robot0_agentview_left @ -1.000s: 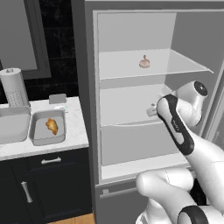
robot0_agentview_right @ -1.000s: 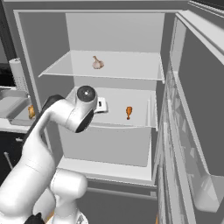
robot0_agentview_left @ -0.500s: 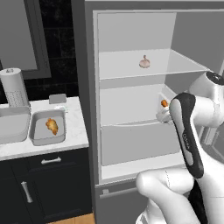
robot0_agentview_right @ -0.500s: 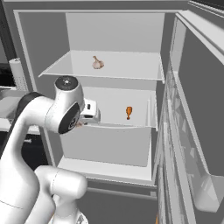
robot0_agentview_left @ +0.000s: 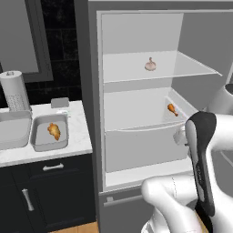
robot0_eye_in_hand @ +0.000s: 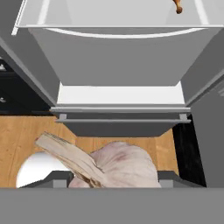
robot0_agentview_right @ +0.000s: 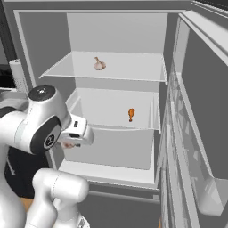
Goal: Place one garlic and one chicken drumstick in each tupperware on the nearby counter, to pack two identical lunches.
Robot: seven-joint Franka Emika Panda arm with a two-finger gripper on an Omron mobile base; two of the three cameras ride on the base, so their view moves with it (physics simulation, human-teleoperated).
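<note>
- Left base view: I see a drumstick (robot0_agentview_left: pixel 54 131) in a tupperware (robot0_agentview_left: pixel 49 144) on the counter (robot0_agentview_left: pixel 77 136); fridge (robot0_agentview_left: pixel 150 98) garlic (robot0_agentview_left: pixel 150 65) at 12, fridge drumstick (robot0_agentview_left: pixel 172 109) at 3.
- Right base view: gripper (robot0_agentview_right: pixel 67 144) at 8, before the drawer (robot0_agentview_right: pixel 113 147).
- Hand view: I have a held garlic (robot0_eye_in_hand: pixel 114 168) pinched at 6.

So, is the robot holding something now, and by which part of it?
Yes. The gripper holds a garlic by the round bulb, between the fingers. The dry stem points away, free. The hand hangs in front of the open fridge.
</note>
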